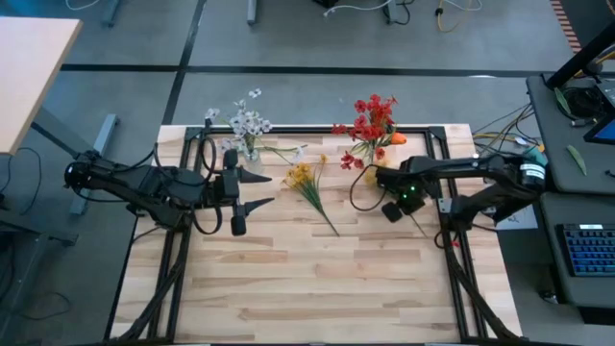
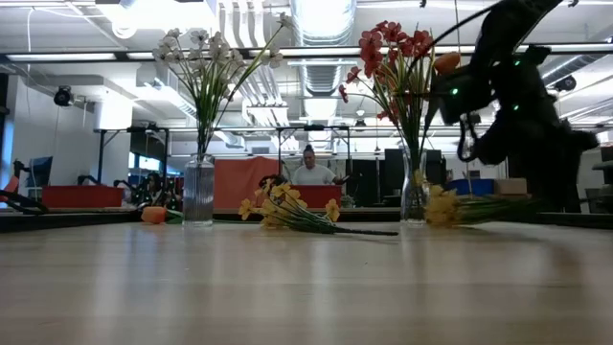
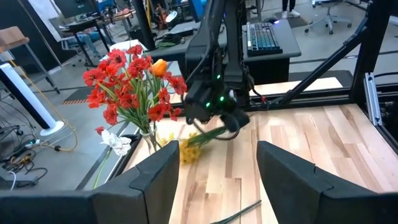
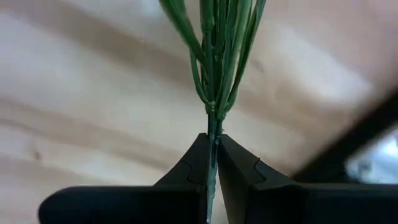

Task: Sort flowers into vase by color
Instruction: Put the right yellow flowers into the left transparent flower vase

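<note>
Pinching a green stem [image 4: 213, 134] tight, the right end effector [image 4: 212, 163] holds yellow flowers [image 3: 186, 147] low beside the red-flower vase [image 2: 414, 196], so next it must lift them, while the left end effector [image 3: 214, 168] waits half open over the tabletop [image 1: 317, 279].

I see white flowers [image 1: 248, 123] and red flowers [image 1: 373, 120] upright in vases, one yellow spray [image 1: 306, 180] flat mid-table, another yellow spray [image 3: 198, 142] pinched by its stem.
</note>
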